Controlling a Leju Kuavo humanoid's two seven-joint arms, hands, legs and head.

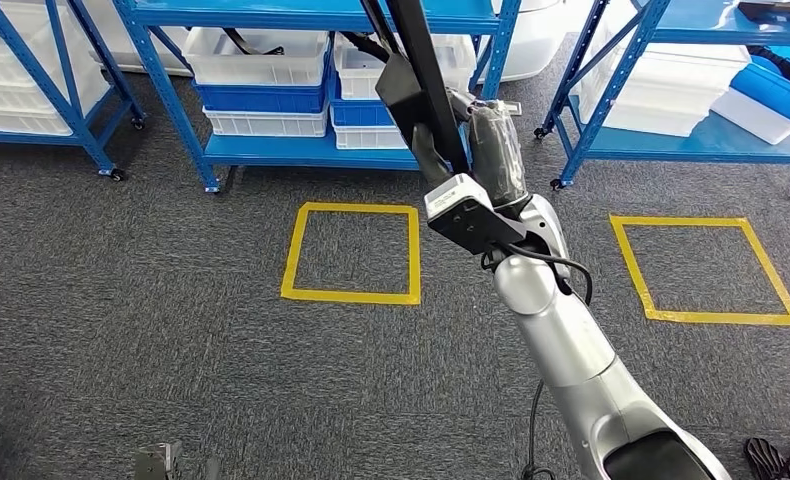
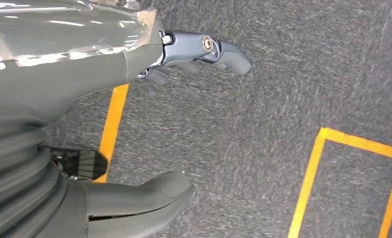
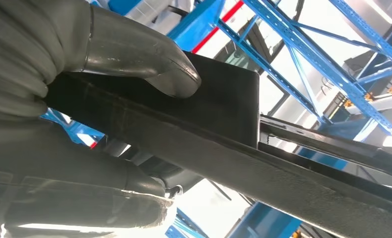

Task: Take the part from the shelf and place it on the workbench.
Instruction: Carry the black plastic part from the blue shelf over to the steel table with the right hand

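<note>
A long black part (image 1: pixel 411 80) with a flat plate at its lower end is held up in front of me, in the head view. My right hand (image 1: pixel 496 150), raised on its silver arm, grips it beside that plate. In the right wrist view the thumb (image 3: pixel 134 54) presses on the black part (image 3: pixel 224 114), and the other fingers wrap under it. My left hand (image 2: pixel 45 89) hangs over the grey carpet; its fingers (image 2: pixel 204 49) and thumb (image 2: pixel 144 193) are spread apart with nothing between them.
Blue shelving (image 1: pixel 301 150) with white and blue bins (image 1: pixel 261 70) stands ahead, and another rack (image 1: pixel 691 140) at the right. Two yellow tape squares (image 1: pixel 351 255) (image 1: pixel 706 270) mark the grey carpet in front of the shelves.
</note>
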